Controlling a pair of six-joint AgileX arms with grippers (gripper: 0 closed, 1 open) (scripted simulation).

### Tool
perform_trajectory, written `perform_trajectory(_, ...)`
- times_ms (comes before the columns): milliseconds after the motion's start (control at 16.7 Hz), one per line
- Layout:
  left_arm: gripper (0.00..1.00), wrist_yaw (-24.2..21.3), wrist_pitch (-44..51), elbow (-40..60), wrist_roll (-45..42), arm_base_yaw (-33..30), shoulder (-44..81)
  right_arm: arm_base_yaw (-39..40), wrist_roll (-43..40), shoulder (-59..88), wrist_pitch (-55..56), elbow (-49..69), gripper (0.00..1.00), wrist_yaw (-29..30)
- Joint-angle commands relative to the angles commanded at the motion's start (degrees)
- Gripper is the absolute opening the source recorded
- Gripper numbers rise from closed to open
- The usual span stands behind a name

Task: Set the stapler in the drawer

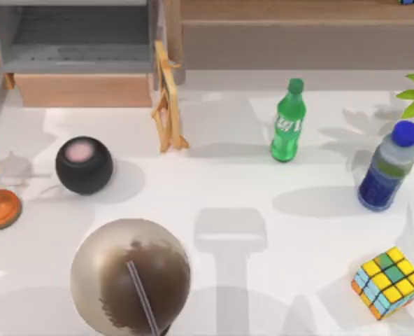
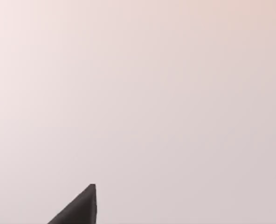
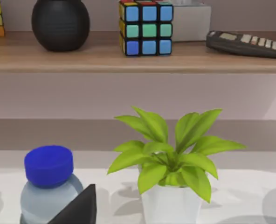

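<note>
Stapler: cannot tell where it is lying. Drawer [image 1: 74,49] is sitting open at 11 o'clock. Left arm [image 1: 130,276] is hovering at 7 o'clock; cannot tell the left gripper's [image 2: 79,210] opening or load. Risk: the arm, heading for the drawer, clipping the black sphere [image 1: 84,164] or wooden stand [image 1: 168,105]. Right gripper [image 3: 79,207] is idling, facing the plant [image 3: 170,154].

drawer [image 1: 81,77]: far left of table, pulled open, grey inside, light-brown wood front panel facing near side. Wide, boxy. Interior partly in shadow, contents can't tell.
</note>
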State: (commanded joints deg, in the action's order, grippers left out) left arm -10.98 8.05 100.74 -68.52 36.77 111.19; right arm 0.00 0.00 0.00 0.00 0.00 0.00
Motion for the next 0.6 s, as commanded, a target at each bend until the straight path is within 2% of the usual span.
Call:
perform_trajectory(300, 1.00, -7.72, -38.13, -24.19, -18.11, 8.56, -5.35, 0.00, 0.00, 0.00, 0.00, 0.00, 1.00, 0.00)
perform_trajectory(600, 1.00, -17.86, -69.90, -49.31, -26.75, 12.54, -5.06, 0.00, 0.00, 0.00, 0.00, 0.00, 1.00, 0.00)
